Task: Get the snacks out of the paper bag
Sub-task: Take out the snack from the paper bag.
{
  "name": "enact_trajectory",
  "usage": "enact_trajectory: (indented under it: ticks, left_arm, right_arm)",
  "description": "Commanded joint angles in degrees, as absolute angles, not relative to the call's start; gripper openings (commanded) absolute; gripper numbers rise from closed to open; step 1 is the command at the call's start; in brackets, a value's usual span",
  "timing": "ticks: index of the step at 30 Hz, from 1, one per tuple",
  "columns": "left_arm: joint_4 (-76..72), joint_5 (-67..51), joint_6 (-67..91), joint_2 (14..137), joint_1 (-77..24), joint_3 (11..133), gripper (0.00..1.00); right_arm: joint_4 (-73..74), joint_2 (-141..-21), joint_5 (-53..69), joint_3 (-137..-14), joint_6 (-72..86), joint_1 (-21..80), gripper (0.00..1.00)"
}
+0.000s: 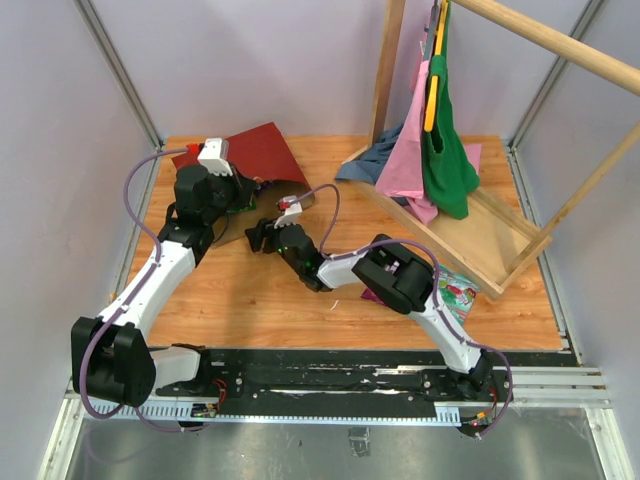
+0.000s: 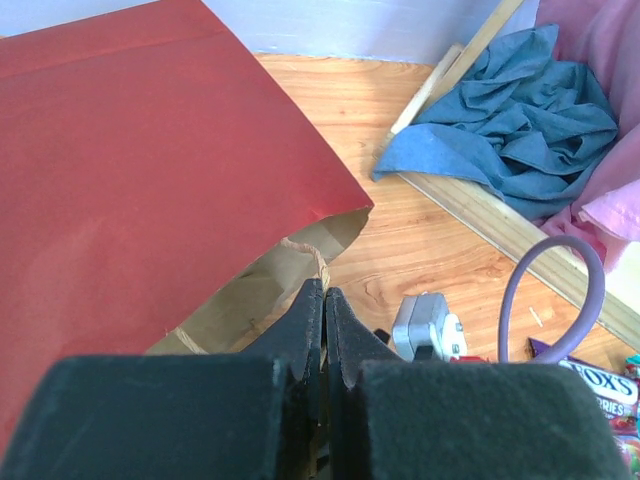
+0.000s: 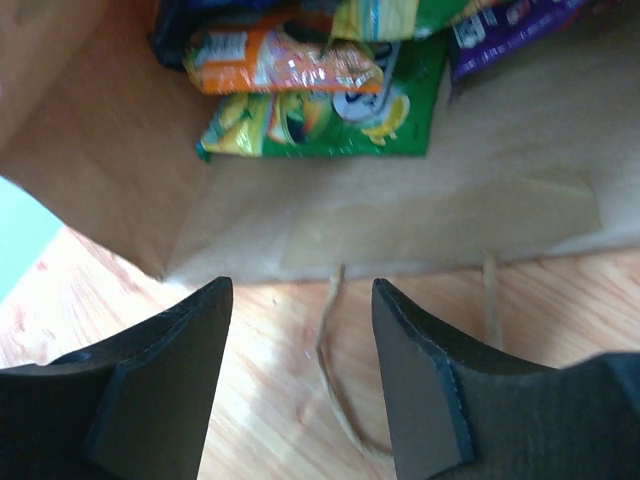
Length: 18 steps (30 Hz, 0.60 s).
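The dark red paper bag (image 1: 258,152) lies on its side at the back left, its brown mouth towards the arms. My left gripper (image 1: 240,197) is shut on the twine handle at the upper edge of the mouth (image 2: 323,293) and holds it up. My right gripper (image 1: 259,236) is open and empty just outside the mouth (image 3: 300,286), above a twine handle (image 3: 335,370) on the wood. Inside the bag lie an orange packet (image 3: 280,60), a green packet (image 3: 320,122) and a purple packet (image 3: 500,30). A teal packet (image 1: 456,294) and a purple packet (image 2: 598,385) lie on the table by the right arm.
A pale wooden frame (image 1: 490,235) stands at the back right with pink (image 1: 405,160) and green (image 1: 445,165) garments hanging over it and a blue cloth (image 2: 510,125) at its back left corner. Walls close in the table on three sides.
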<state>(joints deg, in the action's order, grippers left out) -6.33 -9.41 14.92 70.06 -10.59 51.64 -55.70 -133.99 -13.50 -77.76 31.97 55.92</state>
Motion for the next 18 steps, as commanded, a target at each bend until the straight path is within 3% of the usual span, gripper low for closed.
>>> enact_trajectory:
  ticks: [1, 18]
  left_arm:
    - [-6.0, -10.3, 13.5, 69.8, -10.3, 52.8, 0.01]
    - [-4.0, -10.8, 12.2, 70.8, -10.3, 53.9, 0.01]
  right_arm:
    - [-61.0, -136.6, -16.2, -84.3, 33.5, 56.4, 0.59]
    - [-59.6, -145.2, -15.9, -96.2, 29.7, 56.4, 0.63]
